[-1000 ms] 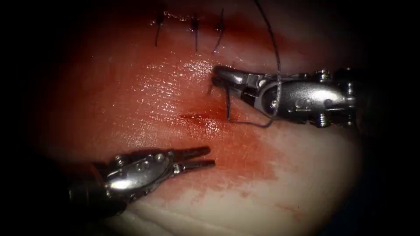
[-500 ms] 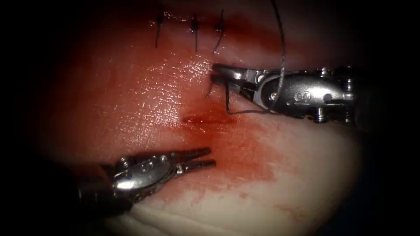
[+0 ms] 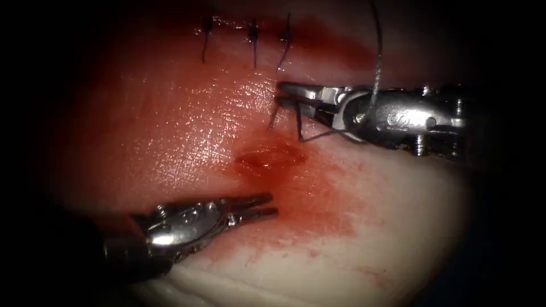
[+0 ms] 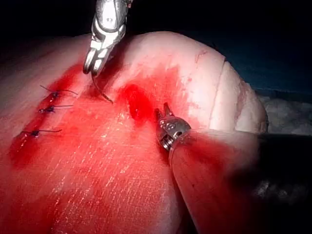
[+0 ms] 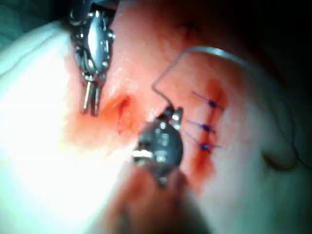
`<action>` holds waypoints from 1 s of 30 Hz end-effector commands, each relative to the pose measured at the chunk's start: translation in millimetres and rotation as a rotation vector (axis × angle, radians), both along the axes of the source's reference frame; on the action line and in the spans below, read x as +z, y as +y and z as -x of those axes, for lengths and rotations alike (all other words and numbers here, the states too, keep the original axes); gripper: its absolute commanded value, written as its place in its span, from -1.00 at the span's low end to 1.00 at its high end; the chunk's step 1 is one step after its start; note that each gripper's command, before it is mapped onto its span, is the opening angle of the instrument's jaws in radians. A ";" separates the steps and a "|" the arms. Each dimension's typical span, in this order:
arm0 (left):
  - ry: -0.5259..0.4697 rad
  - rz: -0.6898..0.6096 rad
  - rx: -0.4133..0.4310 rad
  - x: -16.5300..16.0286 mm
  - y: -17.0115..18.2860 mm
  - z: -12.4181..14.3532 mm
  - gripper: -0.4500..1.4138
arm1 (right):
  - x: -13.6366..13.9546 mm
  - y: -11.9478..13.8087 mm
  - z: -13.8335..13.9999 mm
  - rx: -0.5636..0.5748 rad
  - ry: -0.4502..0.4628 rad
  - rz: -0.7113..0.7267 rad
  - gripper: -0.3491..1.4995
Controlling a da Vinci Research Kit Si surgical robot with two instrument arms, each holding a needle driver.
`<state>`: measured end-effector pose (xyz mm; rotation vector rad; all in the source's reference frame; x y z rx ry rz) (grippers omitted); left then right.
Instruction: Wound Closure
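Needle (image 3: pixel 298 120) hangs clamped near its blunt end in right tool (image 3: pixel 284 91), above the cut (image 3: pixel 267 158); left tool (image 3: pixel 272 206) open, empty, below it.

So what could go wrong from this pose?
1. The thread lies across the right tool behind its fingers, which are shut on the needle. It might snag there.
2. The needle's free end sits at the tissue near the open cut. I cannot tell if it has entered, and it could scrape.
3. The left tool holds nothing, fingers open, so there is no backup if the needle slips.
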<state>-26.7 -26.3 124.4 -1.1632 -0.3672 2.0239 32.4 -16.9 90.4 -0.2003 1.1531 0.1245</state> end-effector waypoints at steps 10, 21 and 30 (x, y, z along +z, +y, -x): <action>0.005 -0.002 0.003 1.0 -0.4 0.5 -0.37 | -0.5 0.6 -0.9 0.018 0.014 -0.032 -1.00; 0.011 -0.004 0.008 1.0 -0.4 0.3 -0.37 | -0.7 1.0 -0.9 0.077 0.057 -0.185 -1.00; 0.014 -0.006 0.010 1.0 -0.4 0.3 -0.37 | -0.4 0.8 -1.4 0.060 0.064 -0.267 -1.00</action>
